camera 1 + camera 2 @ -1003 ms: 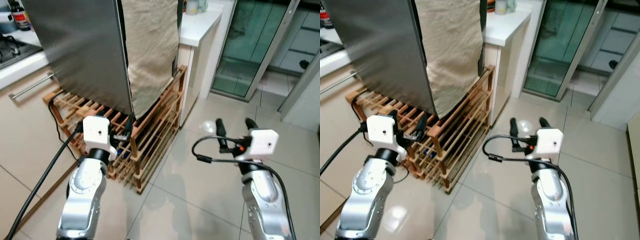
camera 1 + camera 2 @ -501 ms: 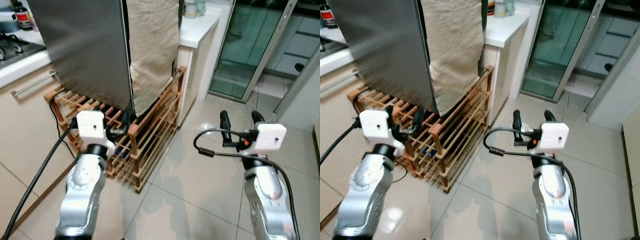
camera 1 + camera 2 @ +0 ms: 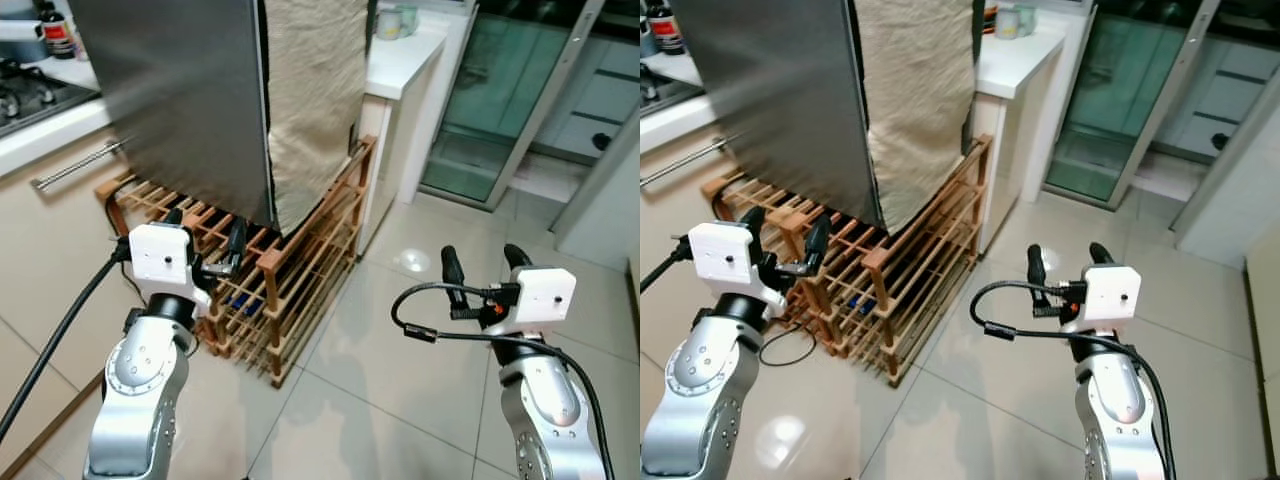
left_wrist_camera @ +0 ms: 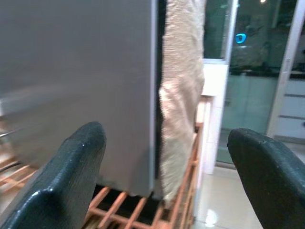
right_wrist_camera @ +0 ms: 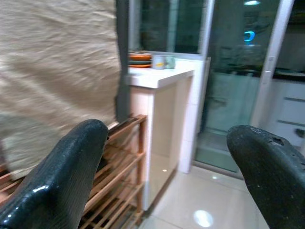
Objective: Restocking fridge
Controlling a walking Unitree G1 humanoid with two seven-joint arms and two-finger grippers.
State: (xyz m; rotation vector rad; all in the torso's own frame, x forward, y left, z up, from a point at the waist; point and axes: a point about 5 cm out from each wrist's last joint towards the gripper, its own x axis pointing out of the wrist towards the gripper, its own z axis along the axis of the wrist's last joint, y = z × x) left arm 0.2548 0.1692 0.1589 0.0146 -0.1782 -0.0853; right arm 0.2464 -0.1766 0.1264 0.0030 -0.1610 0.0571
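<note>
Head views: fridge (image 3: pixel 190 90) standing tall on the wooden rack (image 3: pixel 290 290), long axis vertical, dead ahead and above the left gripper (image 3: pixel 205 240); beige cloth (image 3: pixel 315 90) draped down its right side. Left gripper nearer, just short of the fridge's lower corner, fingers spread and empty; right gripper (image 3: pixel 480 268) well to the fridge's right over bare tile, also parted, holding nothing. Left wrist view: fridge face between the splayed fingertips (image 4: pixel 71 171). Right wrist view: cloth and rack beside the fridge, white counter (image 5: pixel 159 76) beyond.
</note>
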